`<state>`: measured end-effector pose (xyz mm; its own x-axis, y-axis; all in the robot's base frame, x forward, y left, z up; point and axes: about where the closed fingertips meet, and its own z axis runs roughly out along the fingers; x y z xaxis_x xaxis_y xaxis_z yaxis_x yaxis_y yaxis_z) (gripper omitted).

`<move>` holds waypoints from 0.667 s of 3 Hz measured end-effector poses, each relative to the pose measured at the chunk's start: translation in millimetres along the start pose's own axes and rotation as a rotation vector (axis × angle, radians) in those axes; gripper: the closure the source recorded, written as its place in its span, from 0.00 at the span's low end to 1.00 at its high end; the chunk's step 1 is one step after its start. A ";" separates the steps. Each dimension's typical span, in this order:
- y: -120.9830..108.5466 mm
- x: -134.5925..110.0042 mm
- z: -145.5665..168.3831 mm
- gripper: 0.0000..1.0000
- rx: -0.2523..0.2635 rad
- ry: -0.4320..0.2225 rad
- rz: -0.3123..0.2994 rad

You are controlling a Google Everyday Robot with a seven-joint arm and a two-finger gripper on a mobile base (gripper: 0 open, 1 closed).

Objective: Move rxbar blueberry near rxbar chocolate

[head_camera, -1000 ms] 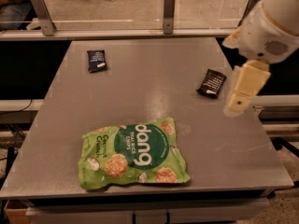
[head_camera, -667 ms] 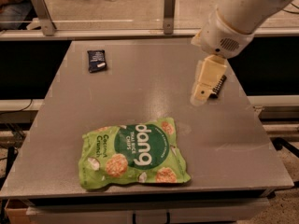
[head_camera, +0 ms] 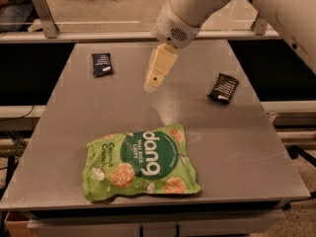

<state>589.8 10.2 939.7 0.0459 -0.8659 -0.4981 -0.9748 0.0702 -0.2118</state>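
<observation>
The rxbar blueberry (head_camera: 101, 64) lies flat at the far left of the bench (head_camera: 74, 127), well apart from the rxbar chocolate (head_camera: 223, 87) near the right edge. The hand (head_camera: 150, 86) hangs between them; released or clenched, I cannot tell. A green Dang chips bag (head_camera: 140, 163) lies toward the front

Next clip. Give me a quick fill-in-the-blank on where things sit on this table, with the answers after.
1. As pictured, the rxbar blueberry lies at the far ____ of the table.
2. The rxbar chocolate lies near the table's ____ edge.
3. The gripper hangs above the table between the two bars, touching ____ of them.
4. Nearest the camera lies a ____ chips bag.

Missing words: left; right; neither; green
</observation>
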 end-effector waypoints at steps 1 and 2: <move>0.0 0.0 0.0 0.00 0.000 0.000 0.000; -16.6 -8.8 28.8 0.00 -0.011 -0.022 0.002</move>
<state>611.9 30.9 923.4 0.0489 -0.8544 -0.5172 -0.9773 0.0659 -0.2014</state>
